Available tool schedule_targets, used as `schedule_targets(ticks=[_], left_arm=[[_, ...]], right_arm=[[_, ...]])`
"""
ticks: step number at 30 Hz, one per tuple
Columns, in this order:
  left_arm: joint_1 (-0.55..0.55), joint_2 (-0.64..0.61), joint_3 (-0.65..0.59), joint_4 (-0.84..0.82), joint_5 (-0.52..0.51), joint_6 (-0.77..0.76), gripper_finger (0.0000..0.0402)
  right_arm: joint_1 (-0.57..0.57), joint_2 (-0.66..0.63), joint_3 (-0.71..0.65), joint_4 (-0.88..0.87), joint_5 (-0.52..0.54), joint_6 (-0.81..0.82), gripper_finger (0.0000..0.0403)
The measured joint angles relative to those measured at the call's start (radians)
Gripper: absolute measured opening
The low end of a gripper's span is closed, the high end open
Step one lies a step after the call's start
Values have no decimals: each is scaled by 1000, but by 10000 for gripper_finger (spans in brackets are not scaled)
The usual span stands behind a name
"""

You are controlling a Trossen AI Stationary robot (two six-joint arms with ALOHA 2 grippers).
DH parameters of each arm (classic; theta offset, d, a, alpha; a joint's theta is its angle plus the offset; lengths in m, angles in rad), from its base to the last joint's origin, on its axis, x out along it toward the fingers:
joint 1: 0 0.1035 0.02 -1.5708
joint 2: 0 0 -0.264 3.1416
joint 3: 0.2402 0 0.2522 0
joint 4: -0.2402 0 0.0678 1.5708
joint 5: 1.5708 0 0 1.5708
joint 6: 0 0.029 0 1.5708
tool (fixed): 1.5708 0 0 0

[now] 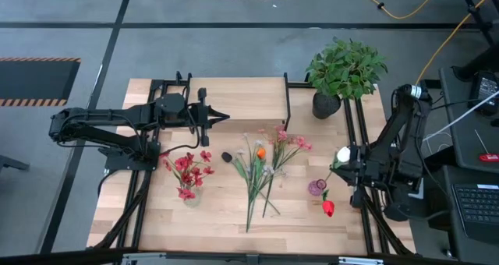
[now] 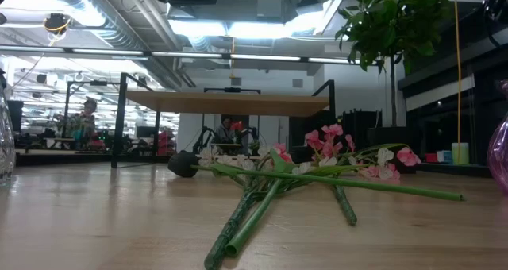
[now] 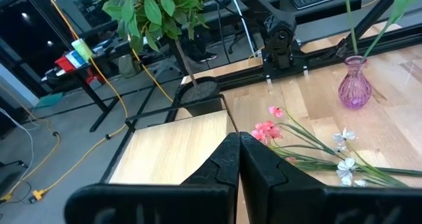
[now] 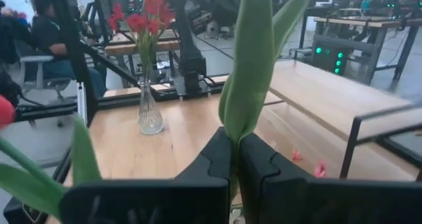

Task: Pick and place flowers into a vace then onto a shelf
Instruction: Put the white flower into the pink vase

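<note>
The right gripper [image 4: 236, 159] is clenched on a green stem [image 4: 254, 66] that rises between its fingers; in the high view this stem carries a white bloom [image 1: 343, 154] just beside the gripper. A purple vase [image 1: 316, 188] stands close by on the table [image 1: 218, 210], with a red bloom [image 1: 328, 208] next to it. Farther out from this gripper, loose flowers [image 1: 261, 167] lie flat mid-table. Beyond them a clear vase [image 1: 191, 193] holds red flowers [image 1: 187, 171]. The left gripper [image 1: 222, 116] is clenched on nothing, held above the shelf [image 1: 242, 99] edge. A potted plant [image 1: 345, 68] stands beside the shelf.
</note>
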Motion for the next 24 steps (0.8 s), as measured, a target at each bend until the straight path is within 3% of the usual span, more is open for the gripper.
schedule_targets(ticks=[10,24], left_arm=[[0,0,0,0,0,-3,6],[0,0,0,0,-1,3,6]], right_arm=[[0,-14,-52,17,22,70,5],[-4,103,-52,28,19,75,5]])
